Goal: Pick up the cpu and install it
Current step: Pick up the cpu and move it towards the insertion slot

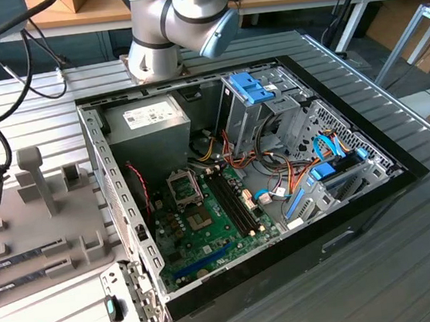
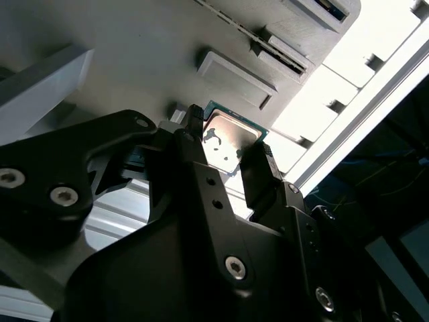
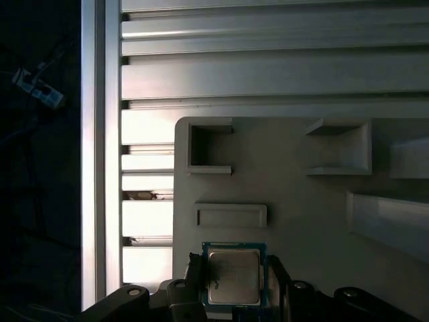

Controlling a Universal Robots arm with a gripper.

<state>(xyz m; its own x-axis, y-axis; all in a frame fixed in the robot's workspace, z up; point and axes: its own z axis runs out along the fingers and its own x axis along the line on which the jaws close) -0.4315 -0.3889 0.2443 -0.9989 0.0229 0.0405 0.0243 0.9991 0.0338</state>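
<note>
At the exterior view's left lies a pale grey fixture plate (image 1: 51,226) of matte plastic, with upright blocks and shallow slots; two long narrow memory sticks (image 1: 24,259) lie in its slots. It rests on a ribbed aluminium table (image 1: 382,266). To the right of it the open computer case (image 1: 120,211) of thin sheet metal lies on its side. Inside it are a grey box with a white label (image 1: 149,126), a green motherboard (image 1: 208,239) with a square metal socket frame (image 1: 183,186), and, further right, a perforated drive cage (image 1: 262,93) with blue plastic parts and coloured cables. The arm (image 1: 183,17), smooth and silver with a light blue cap, stands behind the case, and its link goes out of the top of the picture.

In both wrist views the cpu (image 3: 233,275) (image 2: 228,141) is on the fixture plate (image 3: 301,221), near its edge and just beside a low rectangular block (image 3: 230,215). It is a flat square with a dull silver metal top, a little stained, and a thin green rim. The gripper (image 3: 234,287) (image 2: 224,159) is black and angular, with visible screws, and points down at the plate. Its two fingers (image 3: 194,282) are closed against opposite sides of the cpu and grip it. I cannot tell if the cpu is lifted or touches the plate.
</note>
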